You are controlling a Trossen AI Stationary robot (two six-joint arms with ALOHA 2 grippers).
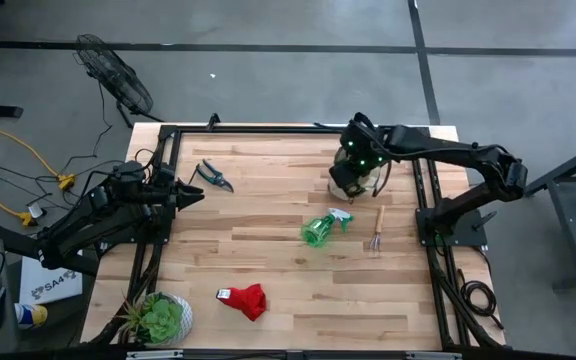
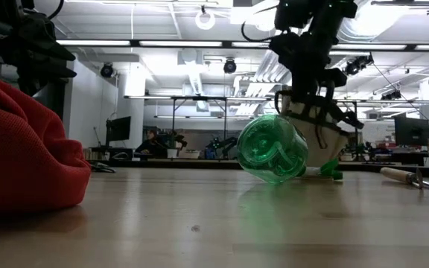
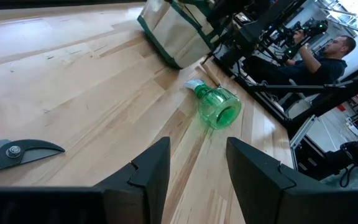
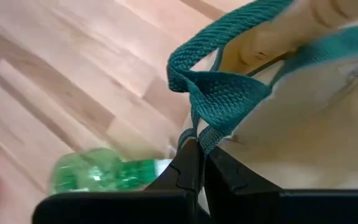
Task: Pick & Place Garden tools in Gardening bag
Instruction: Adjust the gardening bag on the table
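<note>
Gardening bag [image 1: 353, 178] — near table's [image 1: 268, 240] far edge

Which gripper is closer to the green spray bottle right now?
Right. The right gripper is shut on the gardening bag trim, just beyond the green spray bottle toward the far edge. The left gripper hangs open at the table's left side, well away, near the pruning shears.

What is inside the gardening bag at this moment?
Only tan inner cloth and a green strap show inside the gardening bag. The right hand, shut, pinches its rim. The bottom is hidden, so tools there cannot be seen.
</note>
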